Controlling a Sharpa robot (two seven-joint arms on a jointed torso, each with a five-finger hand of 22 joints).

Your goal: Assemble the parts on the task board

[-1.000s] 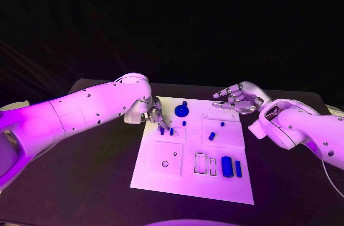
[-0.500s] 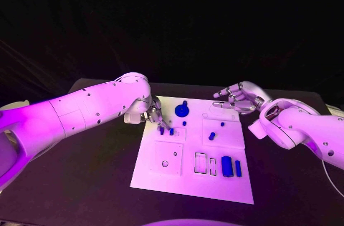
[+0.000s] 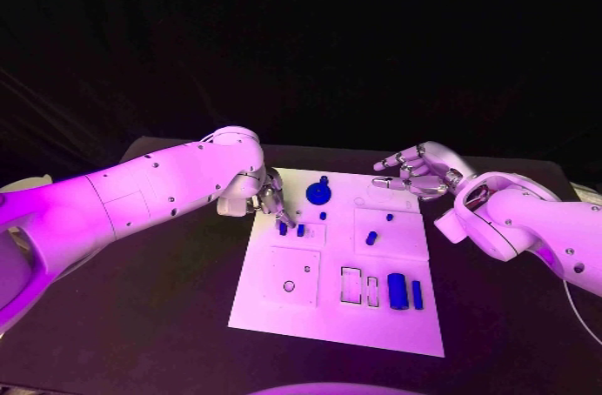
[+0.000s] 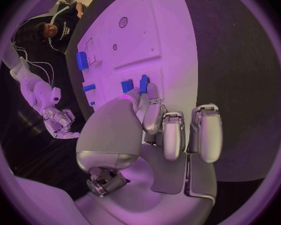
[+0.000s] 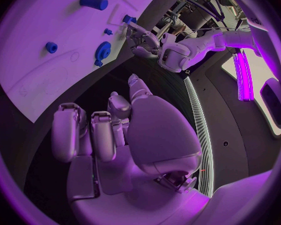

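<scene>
The white rectangular task board [image 3: 337, 317] lies mid-tabletop, with bare black tabletop [image 3: 150, 325] along both its long edges and at its near end. The left hand [image 3: 266, 200] sits at the board's far-left edge, fingertips at two small upright blue pegs [image 3: 291, 230]; contact cannot be told. The right hand [image 3: 414, 174] hovers over the far-right corner, fingers loosely spread, holding nothing. A blue bar [image 3: 397, 291] sits beside an empty near slot; a blue gear [image 3: 317, 192] lies farther off.

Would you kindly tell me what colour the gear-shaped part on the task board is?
The gear-shaped part is blue, clearest in the right wrist view.
</scene>
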